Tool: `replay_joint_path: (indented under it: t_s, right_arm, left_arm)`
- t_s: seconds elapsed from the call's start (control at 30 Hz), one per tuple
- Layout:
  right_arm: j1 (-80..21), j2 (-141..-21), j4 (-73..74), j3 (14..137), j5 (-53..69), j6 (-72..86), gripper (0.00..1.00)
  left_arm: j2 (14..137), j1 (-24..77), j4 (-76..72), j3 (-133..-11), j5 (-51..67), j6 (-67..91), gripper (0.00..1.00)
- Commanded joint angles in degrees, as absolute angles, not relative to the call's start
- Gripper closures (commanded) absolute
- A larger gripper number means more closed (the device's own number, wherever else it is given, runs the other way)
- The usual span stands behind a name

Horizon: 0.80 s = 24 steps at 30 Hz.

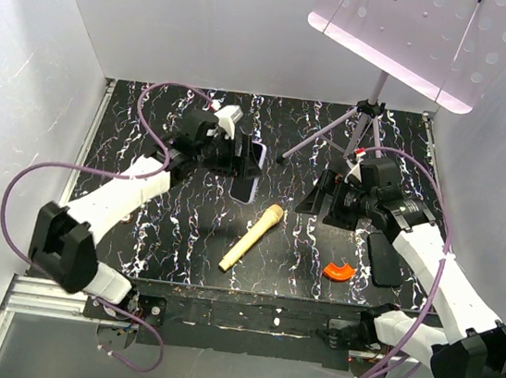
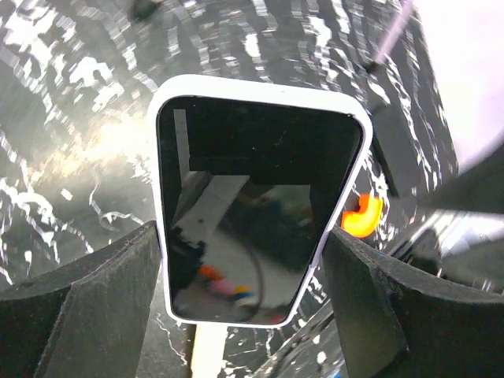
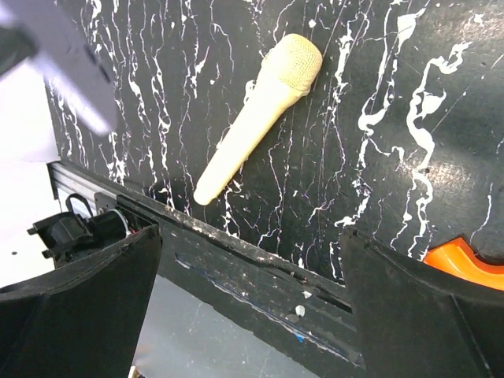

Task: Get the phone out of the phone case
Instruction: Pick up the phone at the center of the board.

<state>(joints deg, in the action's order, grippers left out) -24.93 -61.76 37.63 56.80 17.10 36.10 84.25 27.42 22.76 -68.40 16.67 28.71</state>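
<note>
The phone (image 2: 252, 205) shows its glossy black screen and sits inside the pale lavender phone case (image 2: 260, 88). My left gripper (image 2: 244, 244) is shut on the case's two long sides, holding it off the table. From above, the phone (image 1: 251, 172) is in front of the left gripper (image 1: 243, 164) at the table's middle left. My right gripper (image 1: 319, 200) hangs open and empty to the right of it. In its own view the right gripper (image 3: 252, 260) is above the table's near edge.
A cream microphone (image 1: 252, 236) lies in the middle of the marbled black table (image 1: 181, 236). An orange curved piece (image 1: 337, 271) and a dull black flat rectangle (image 1: 384, 258) lie at the front right. A tripod (image 1: 365, 120) with a perforated panel (image 1: 423, 34) stands at the back right.
</note>
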Motion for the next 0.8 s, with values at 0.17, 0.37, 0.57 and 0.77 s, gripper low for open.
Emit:
replay_joint_path:
  t_s: [0.17,0.37,0.57,0.77]
  right_arm:
    - [-20.66,-62.66,45.44,72.94,17.56,33.57,0.0]
    - [-22.23,-70.56,46.22,81.99,25.31,33.93,0.09]
    - [-26.63,-75.58,46.68,86.13,23.91,33.48,0.16]
    - [-29.7,-77.34,41.93,83.5,25.57,36.39,0.29]
  left_arm:
    - [68.38,35.15,8.01,-60.39,22.57,0.28,1.0]
    - [68.03,38.49,8.52,-58.45,17.41,-8.25,1.0]
    - [69.08,40.86,10.02,-58.18,15.03,-11.69,1.0]
    - [70.57,43.41,10.9,-58.71,14.94,-12.3,1.0]
